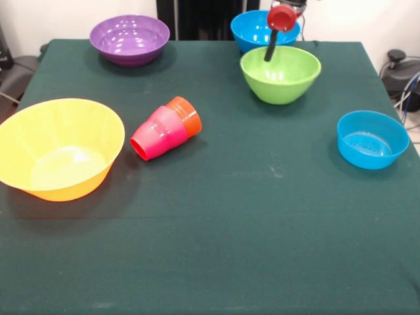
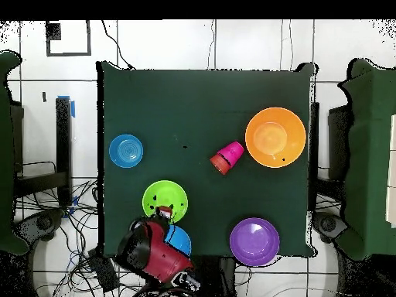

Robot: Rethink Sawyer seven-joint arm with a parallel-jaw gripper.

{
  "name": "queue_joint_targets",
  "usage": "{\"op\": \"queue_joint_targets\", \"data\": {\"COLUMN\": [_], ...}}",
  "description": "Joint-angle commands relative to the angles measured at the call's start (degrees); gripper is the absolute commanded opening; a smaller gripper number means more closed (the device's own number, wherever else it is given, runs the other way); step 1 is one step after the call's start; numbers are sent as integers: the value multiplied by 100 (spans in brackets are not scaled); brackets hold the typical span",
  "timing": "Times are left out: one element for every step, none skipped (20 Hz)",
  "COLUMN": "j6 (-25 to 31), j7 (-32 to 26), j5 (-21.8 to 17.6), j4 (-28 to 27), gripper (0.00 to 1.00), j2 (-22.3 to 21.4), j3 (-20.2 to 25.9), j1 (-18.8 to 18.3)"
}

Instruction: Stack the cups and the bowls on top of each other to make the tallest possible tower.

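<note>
A red-pink cup (image 1: 157, 133) and an orange cup (image 1: 188, 116) lie on their sides, pushed together, left of the table's middle; from overhead the red-pink cup (image 2: 232, 151) and the orange cup (image 2: 219, 162) lie beside the large orange-yellow bowl (image 2: 274, 137). That orange-yellow bowl (image 1: 59, 147) stands upright at the left. My gripper (image 1: 270, 52) hangs over the far rim of the lime green bowl (image 1: 281, 73), holding nothing that I can see. The gripper (image 2: 163, 211) shows at the green bowl (image 2: 165, 198) edge overhead. No upright tower stands.
A purple bowl (image 1: 129, 39) sits at the far left and one blue bowl (image 1: 252, 29) behind the green one, partly under the arm (image 2: 151, 249). A second blue bowl (image 1: 372, 139) stands near the right edge. Cables lie on the floor around the table.
</note>
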Motion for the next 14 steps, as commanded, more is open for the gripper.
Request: {"op": "queue_joint_targets", "data": {"j6": [-431, -568, -705, -859, -986, -1155, -1323, -1492, -1640, -1805, -1971, -2152, -2334, -2511], "j7": [1743, 1912, 2081, 2255, 2370, 2515, 2660, 2817, 2961, 3140, 3303, 3477, 3651, 3771], "j5": [-561, -647, -732, -782, -857, -950, -1042, -1133, -1219, -1274, -1352, -1429, -1506, -1567], "j4": [873, 957, 1040, 1100, 1145, 1208, 1270, 1335, 1411, 1447, 1507, 1571, 1635, 1689], "gripper": [100, 100, 100, 100, 100, 100, 100, 100, 100, 100, 100, 100, 100, 100], "j2": [272, 343, 415, 521, 593, 707, 821, 939, 1036, 1186, 1307, 1430, 1553, 1698], "j3": [717, 737, 757, 767, 769, 773, 777, 779, 779, 802, 797, 782, 768, 706], "j1": [-19, -4, 12, 80, 105, 150, 194, 252, 313, 423, 515, 642, 769, 940]}}
